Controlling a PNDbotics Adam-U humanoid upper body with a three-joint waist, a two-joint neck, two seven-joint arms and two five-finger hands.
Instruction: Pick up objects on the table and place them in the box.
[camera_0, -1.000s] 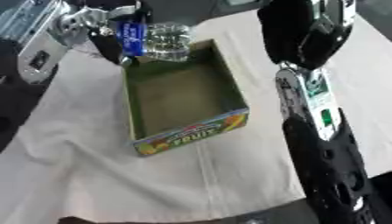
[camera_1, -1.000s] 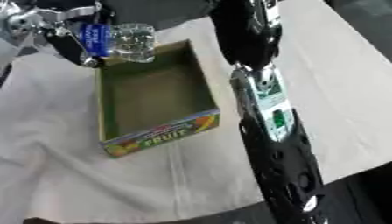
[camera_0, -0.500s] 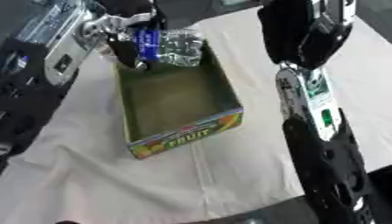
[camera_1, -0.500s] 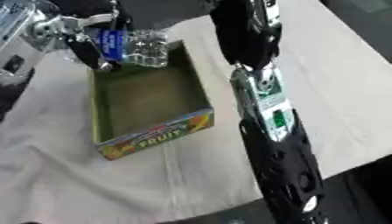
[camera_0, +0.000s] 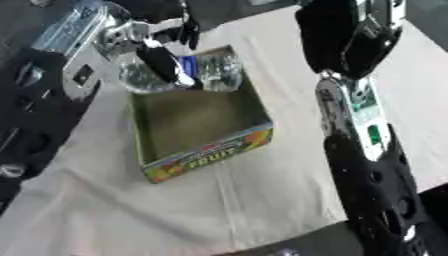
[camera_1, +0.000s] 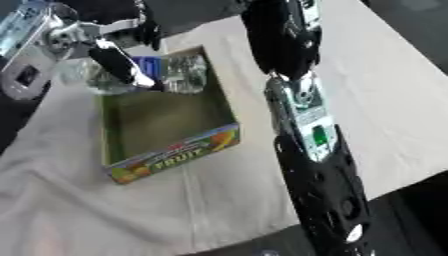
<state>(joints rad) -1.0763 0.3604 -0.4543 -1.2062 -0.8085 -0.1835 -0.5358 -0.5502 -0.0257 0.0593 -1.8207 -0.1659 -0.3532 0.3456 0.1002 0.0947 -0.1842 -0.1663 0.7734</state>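
A clear plastic bottle (camera_0: 220, 73) with a blue label lies crosswise over the far end of the open cardboard box (camera_0: 210, 152), which has "FRUIT" printed on its front. My left hand (camera_0: 164, 64) comes in from the upper left, its fingers opening at the bottle's middle. The bottle is above the height of the box's far rim; it does not touch the box floor. The inside of the box shows nothing else. My right arm (camera_1: 306, 120) runs down the right side of the table, and its hand is at the top of the picture.
A pale cloth (camera_0: 131, 215) covers the table, with the box standing left of its middle. My right arm fills the strip just right of the box. Dark floor shows beyond the table's left and right edges.
My left hand has carried the bottle from above the box's far left corner down and rightward, across the far end. The camera has also shifted. The right arm has kept still.
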